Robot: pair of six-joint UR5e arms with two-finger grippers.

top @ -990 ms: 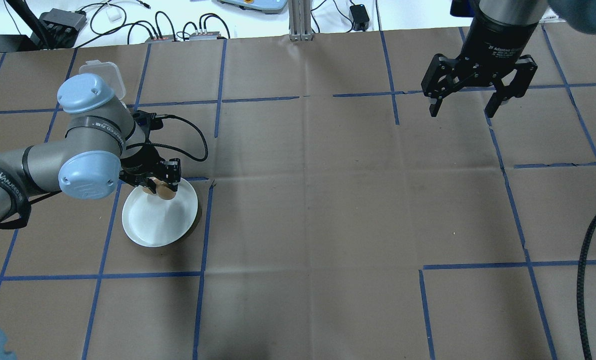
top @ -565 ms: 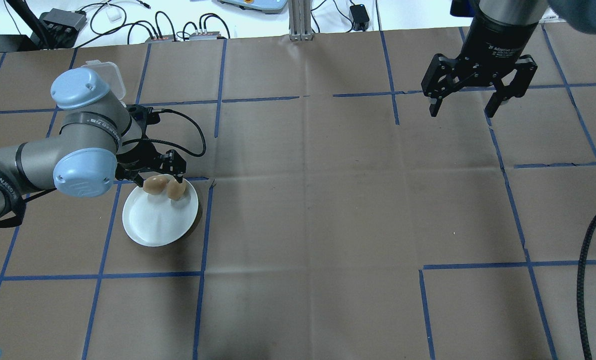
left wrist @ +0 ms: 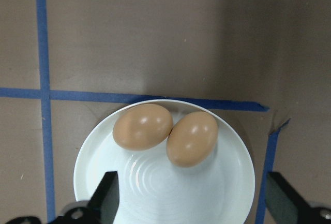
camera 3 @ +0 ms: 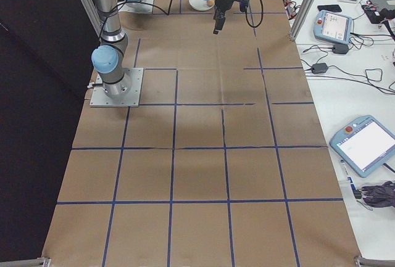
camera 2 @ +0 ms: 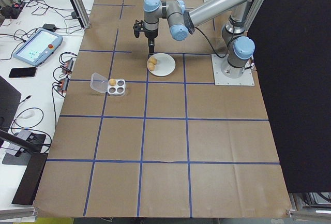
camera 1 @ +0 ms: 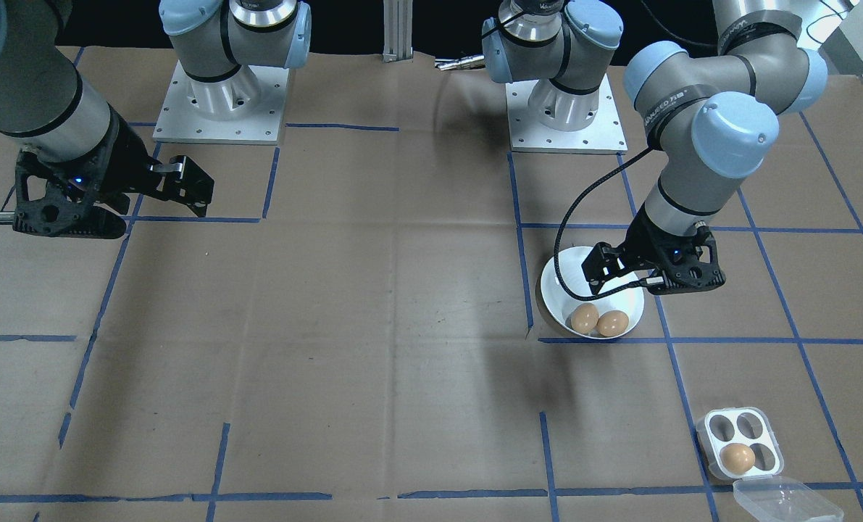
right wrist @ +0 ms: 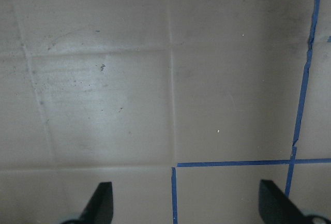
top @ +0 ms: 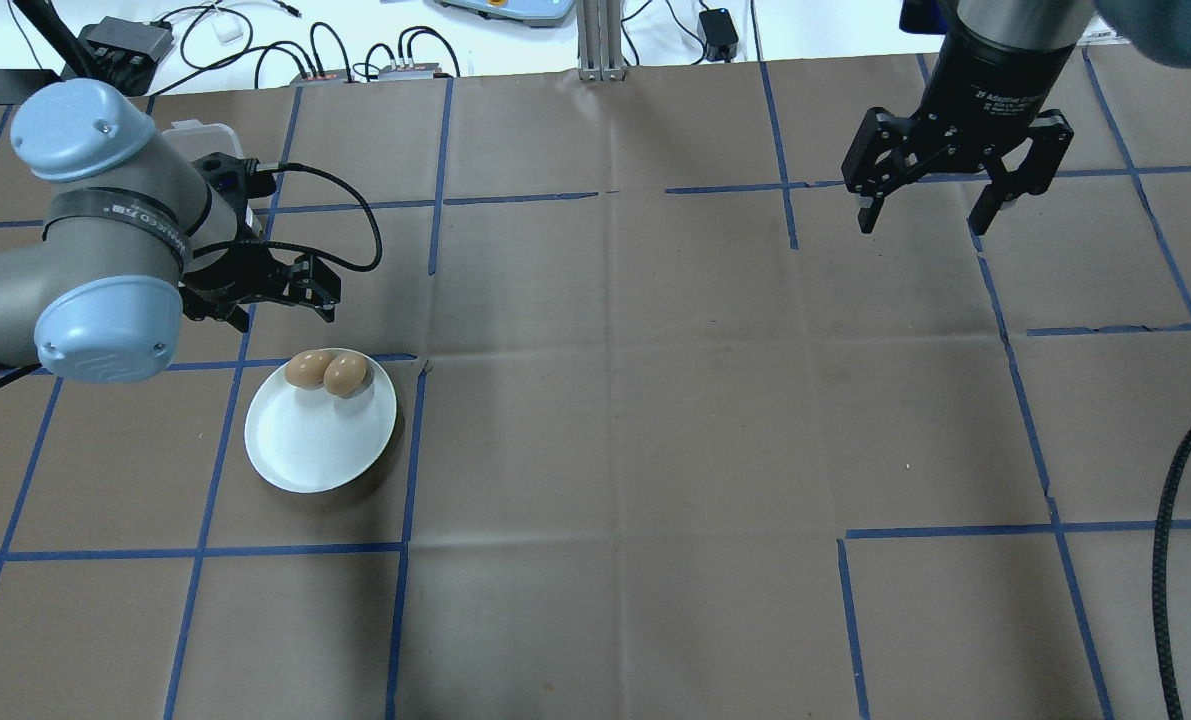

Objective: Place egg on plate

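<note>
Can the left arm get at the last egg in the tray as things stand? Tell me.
Probably yes. The left gripper is open and empty above the plate, and the egg sits uncovered in the tray, its lid swung open, with nothing between them.

The light is bright and even. Soft dark shadows lie on the brown desk [top: 655, 400] under the arms. The pictures look sharp, with little glare.

left tool [top: 280, 295]: opened, lifted off plate [top: 305, 455] | egg [top: 345, 374]: released onto plate
</note>
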